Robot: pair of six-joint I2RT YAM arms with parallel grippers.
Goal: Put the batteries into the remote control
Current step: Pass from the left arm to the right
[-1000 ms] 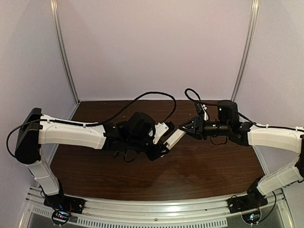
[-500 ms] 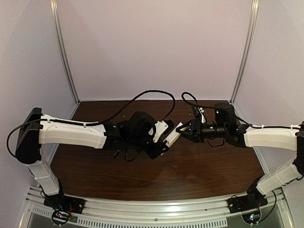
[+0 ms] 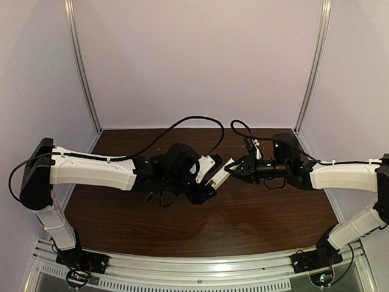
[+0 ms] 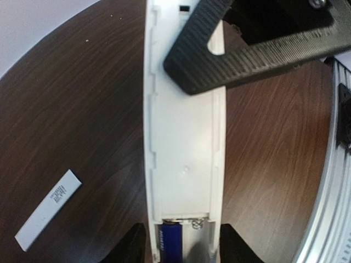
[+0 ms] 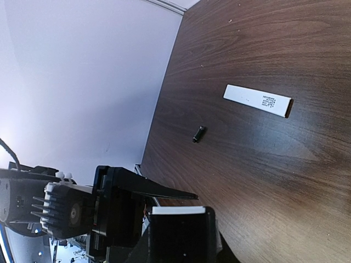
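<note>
My left gripper (image 4: 184, 252) is open around the remote control (image 4: 186, 137), a slim white bar held above the table with its open battery bay facing the left wrist camera. One bluish-purple battery (image 4: 170, 244) sits in the bay's left slot; the slot beside it shows a bare spring. My right gripper (image 3: 231, 168) is shut on the remote's far end (image 3: 220, 175). One of its ribbed fingers (image 4: 247, 49) crosses over the remote. The second battery (image 5: 199, 133), small and dark, lies on the table.
A thin flat white strip (image 5: 258, 100) with printed text lies on the brown table near the loose battery; it also shows in the left wrist view (image 4: 48, 209). A metal rail (image 4: 337, 164) runs along the table edge. Black cables (image 3: 194, 125) arc over the back.
My right gripper has moved left, still holding the remote by its far end. The left arm has stayed in place, and the remote has moved a little left with the right gripper.
</note>
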